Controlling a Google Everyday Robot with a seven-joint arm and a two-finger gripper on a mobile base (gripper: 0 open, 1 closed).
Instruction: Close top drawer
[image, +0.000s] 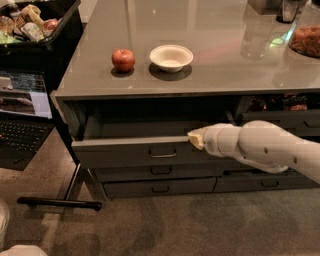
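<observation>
The top drawer (130, 150) is a wide grey drawer under the counter, pulled partly out, with a small metal loop handle (162, 153) at its centre and a dark interior. My gripper (195, 139) is at the end of the white arm coming in from the right. Its yellowish tip rests at the top edge of the drawer front, right of the handle.
The grey counter (210, 80) carries a red apple (123, 60), a white bowl (171, 57) and a bowl of snacks (306, 40). Shallower drawers (160, 188) lie below. An open laptop (22, 115) and a black bin (35, 30) stand at left. A black stand foot (60, 202) lies on the carpet.
</observation>
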